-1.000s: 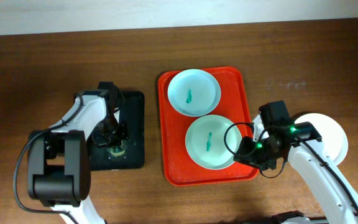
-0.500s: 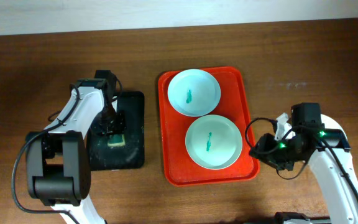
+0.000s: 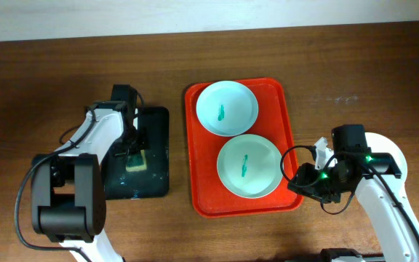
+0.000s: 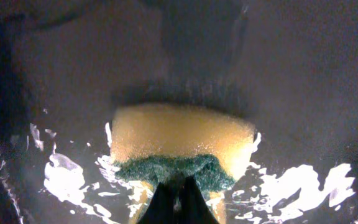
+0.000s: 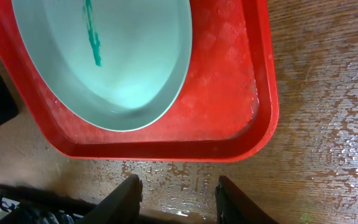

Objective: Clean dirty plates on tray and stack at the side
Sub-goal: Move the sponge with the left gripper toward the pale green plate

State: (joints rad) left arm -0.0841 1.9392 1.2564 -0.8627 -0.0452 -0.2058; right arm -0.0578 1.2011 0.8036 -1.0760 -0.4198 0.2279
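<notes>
Plates (image 3: 249, 165), 2, teal-smeared, on red tray (image 3: 276, 116), left claw (image 4: 178, 196) pinching sponge (image 4: 179, 137), right claw (image 5: 179, 196) spread.

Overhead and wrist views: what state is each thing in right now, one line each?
Red-orange rectangular plastic tray: holding two plates.
Pale blue round plate: on that tray, teal smear, dirty.
Mint green round plate: on that tray, teal smear, dirty.
White round plate: off the tray, mostly hidden under right arm.
Yellow-and-green sponge: on the black rectangular tray, pinched by left pincer.
Right pincer: open, empty.
</notes>
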